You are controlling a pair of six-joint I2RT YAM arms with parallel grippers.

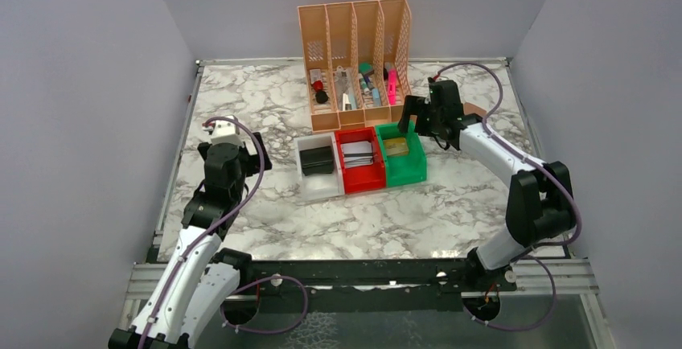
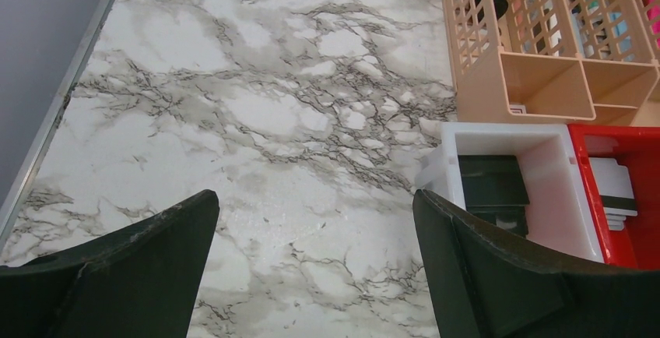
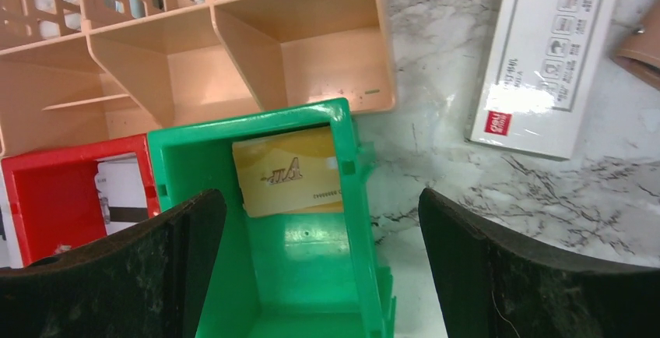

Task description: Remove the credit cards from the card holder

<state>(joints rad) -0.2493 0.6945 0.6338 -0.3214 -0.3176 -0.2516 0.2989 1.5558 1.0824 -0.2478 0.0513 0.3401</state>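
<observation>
Only a tan-brown corner of the card holder (image 3: pixel 644 47) shows at the right edge of the right wrist view; in the top view it is a brown sliver (image 1: pixel 476 110) behind the right arm. Any credit cards in it are hidden. My right gripper (image 3: pixel 322 202) is open and hangs over the right wall of the green bin (image 3: pixel 354 221), well left of the holder. From above, this gripper (image 1: pixel 415 117) sits just behind the bin. My left gripper (image 2: pixel 315 202) is open over bare marble, left of the white bin (image 2: pixel 560 190). It (image 1: pixel 259 152) holds nothing.
A gold card (image 3: pixel 284 170) lies in the green bin (image 1: pixel 406 168). The red bin (image 1: pixel 362 176) holds white cards, and the white bin (image 1: pixel 318 188) holds a black case (image 1: pixel 316 160). A peach file organiser (image 1: pixel 354 43) stands behind them. A white box (image 3: pixel 545 58) lies right of the organiser.
</observation>
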